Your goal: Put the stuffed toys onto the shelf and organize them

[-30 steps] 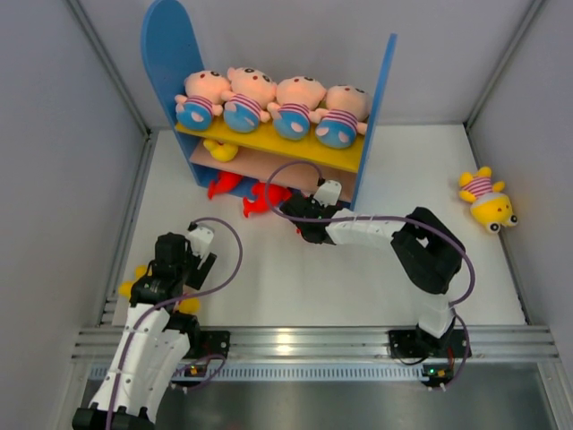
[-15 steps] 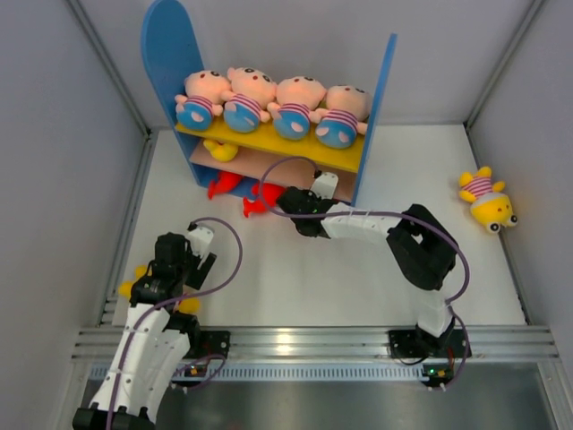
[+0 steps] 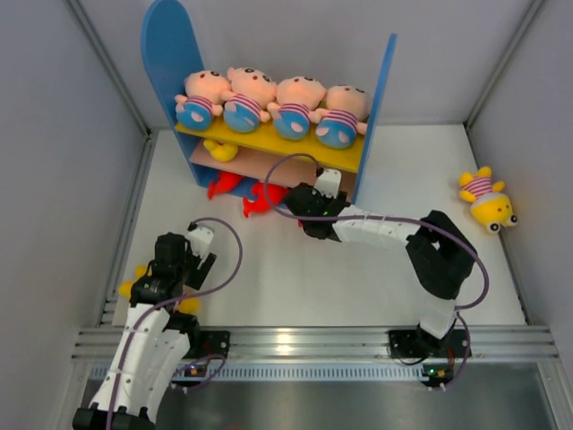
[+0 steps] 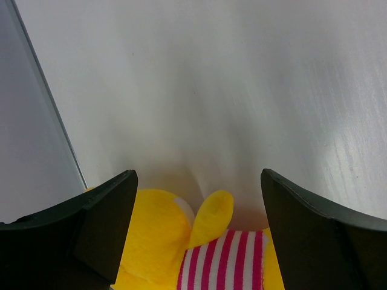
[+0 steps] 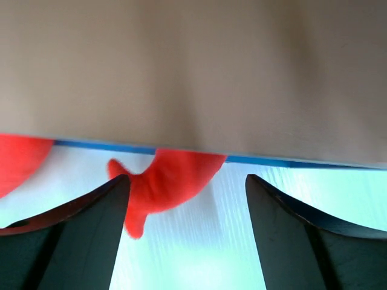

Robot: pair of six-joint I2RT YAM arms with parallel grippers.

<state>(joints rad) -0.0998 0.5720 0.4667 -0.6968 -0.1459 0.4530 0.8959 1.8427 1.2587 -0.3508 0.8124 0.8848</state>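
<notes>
The shelf (image 3: 269, 146) stands at the back, with several baby dolls (image 3: 253, 100) in a row on its yellow upper board. A yellow toy (image 3: 219, 150) lies on the lower board. Three red sharks (image 3: 260, 199) lie on the blue base at the shelf's foot. My right gripper (image 3: 309, 202) is at the lower board's front edge. It is open (image 5: 187, 181), with a shark's tail (image 5: 172, 178) just ahead, close to its left finger, under the tan board (image 5: 193, 72). My left gripper (image 4: 198, 181) hangs open over a yellow striped-shirt toy (image 4: 217, 254), seen at the near left (image 3: 132, 282).
Another yellow striped toy (image 3: 486, 199) lies alone at the far right near the side wall. Grey walls close in the white table on the left, right and back. A second red shape (image 5: 18, 163) shows at the left edge of the right wrist view.
My right gripper has opened and let go of the red shark at the shelf's foot, and its elbow has swung right. The left arm has not moved.
</notes>
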